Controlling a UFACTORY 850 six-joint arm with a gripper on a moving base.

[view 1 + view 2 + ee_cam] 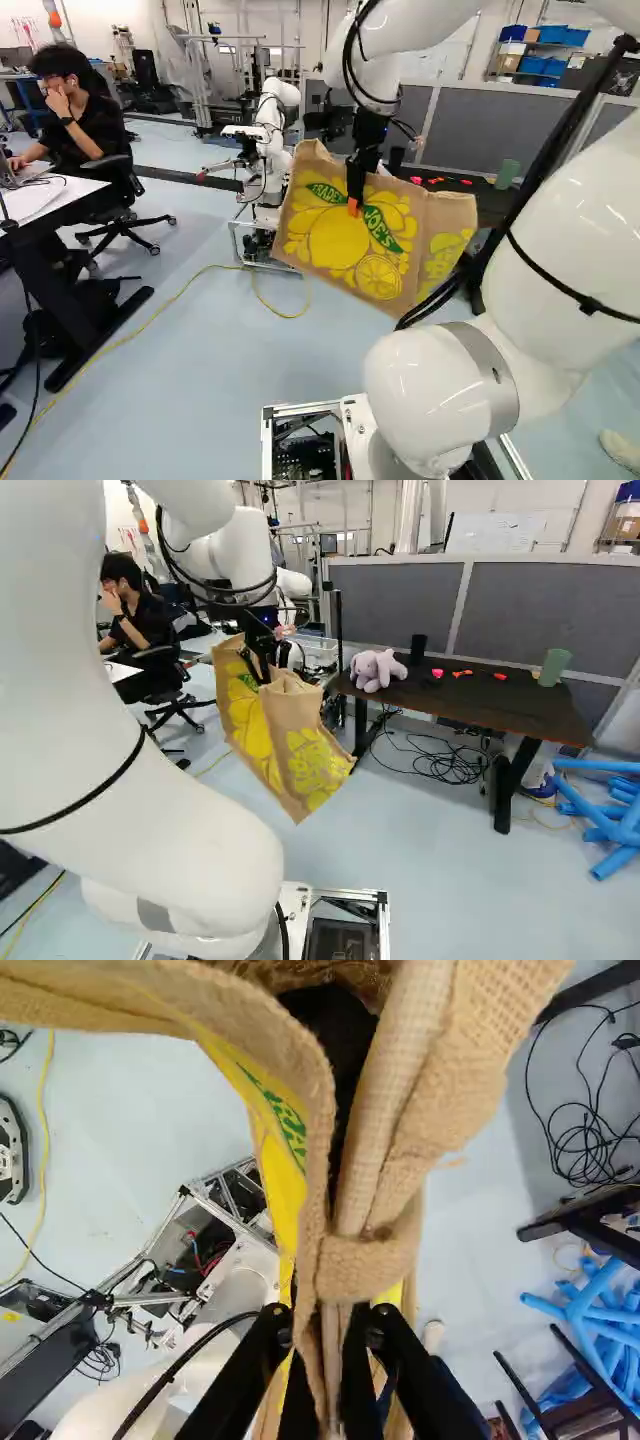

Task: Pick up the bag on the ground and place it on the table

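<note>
Clamping a printed jute shopping bag, the black two-finger gripper holds it off the floor.
The bag hangs tilted around and below the fingertips; the dark-topped table, bearing a lilac plush toy, stands to the gripper's right.

- Floor, pale blue, smooth.
- Partition, grey panels, light frame; white wall behind.
- Whiteboard, on that wall.
- Desk, white top, dark legs, left of left base view.
- Swivel chair, black, wheeled, beside desk.
- Shelves, with blue bins.
- Tubes, blue, heaped (rather untidily) on floor.
- Black cables, tangled; yellow cord, trailing.
</note>
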